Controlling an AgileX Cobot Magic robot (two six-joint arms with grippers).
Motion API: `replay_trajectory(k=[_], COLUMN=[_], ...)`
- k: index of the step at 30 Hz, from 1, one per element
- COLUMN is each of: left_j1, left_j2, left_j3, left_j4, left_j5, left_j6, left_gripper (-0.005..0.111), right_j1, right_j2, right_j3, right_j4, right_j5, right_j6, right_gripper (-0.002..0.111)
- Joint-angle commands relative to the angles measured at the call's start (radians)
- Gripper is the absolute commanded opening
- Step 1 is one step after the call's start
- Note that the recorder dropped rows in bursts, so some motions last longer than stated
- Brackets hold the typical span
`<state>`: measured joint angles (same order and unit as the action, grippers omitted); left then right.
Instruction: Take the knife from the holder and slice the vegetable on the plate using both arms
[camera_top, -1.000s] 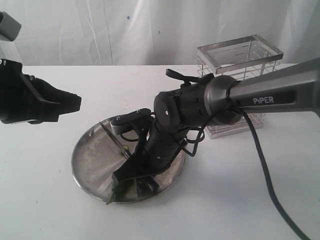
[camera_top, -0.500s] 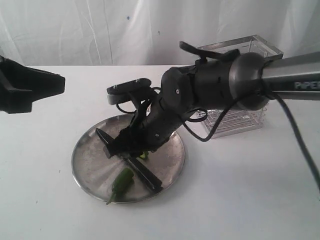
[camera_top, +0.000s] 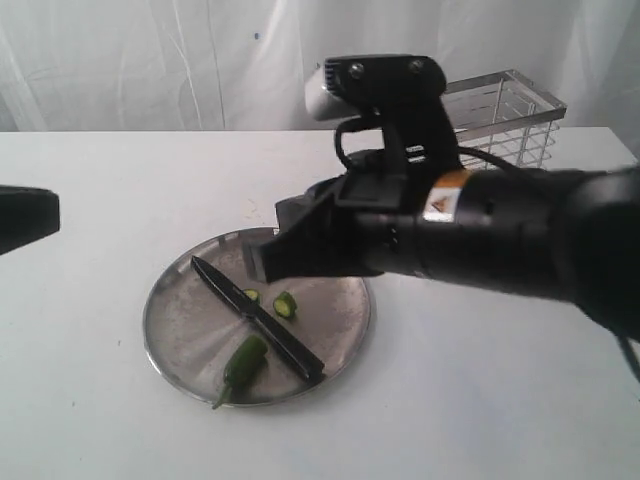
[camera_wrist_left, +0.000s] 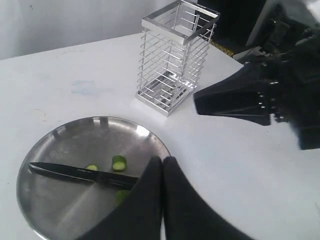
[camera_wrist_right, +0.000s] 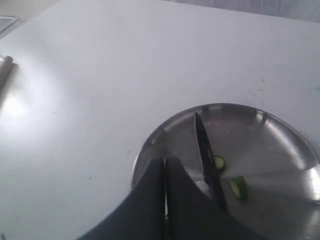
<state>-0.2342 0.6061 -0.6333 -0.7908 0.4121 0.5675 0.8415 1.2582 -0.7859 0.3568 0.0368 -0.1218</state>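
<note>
Exterior view: slim knife (camera_top: 256, 319), round plate (camera_top: 182, 335)

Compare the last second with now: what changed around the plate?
The right tool let go of the knife and lifted off the plate; the knife now lies flat on it. The left tool drew back to the left. Both tools are shut. The chili pepper, its cut slices and the holder stayed put.

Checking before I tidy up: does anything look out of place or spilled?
Only the knife: it lies loose across the plate beside the pepper, not in the holder. Nothing lies off the plate.
</note>
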Motion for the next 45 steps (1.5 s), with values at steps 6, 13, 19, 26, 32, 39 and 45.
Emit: replay_trajectory(k=[6, 13, 19, 26, 32, 39, 45], left_j1=[0.002, 0.002, 0.002, 0.002, 0.002, 0.002, 0.002], left_j2=[-0.117, -0.117, -0.117, -0.117, -0.117, -0.117, -0.117], left_j3=[0.074, 0.074, 0.074, 0.074, 0.074, 0.074, 0.074], left_j4=[-0.013, -0.009, -0.009, -0.009, -0.006, -0.006, -0.006], left_j5=[0.079, 0.082, 0.082, 0.080, 0.072, 0.070, 0.070], left_j6=[-0.014, -0.014, -0.014, -0.014, -0.014, -0.014, -0.014], left_gripper=[0.000, 0.000, 0.000, 0.000, 0.000, 0.000, 0.000], right_j1=[0.109, 0.109, 0.109, 0.109, 0.010, -0.187, -0.264], right_j2=[-0.305, -0.443, -0.505, -0.520, -0.713, -1.041, -1.212], right_j3=[0.183, 0.199, 0.199, 0.205, 0.363, 0.595, 0.683], right_j4=[0.002, 0.005, 0.005, -0.001, 0.005, 0.006, 0.001], right_j5=[-0.057, 0.076, 0.123, 0.056, 0.158, 0.186, 0.184], right_j6=[-0.007, -0.007, -0.007, -0.065, -0.099, -0.095, -0.100], right_gripper=[0.000, 0.000, 0.000, 0.000, 0.000, 0.000, 0.000])
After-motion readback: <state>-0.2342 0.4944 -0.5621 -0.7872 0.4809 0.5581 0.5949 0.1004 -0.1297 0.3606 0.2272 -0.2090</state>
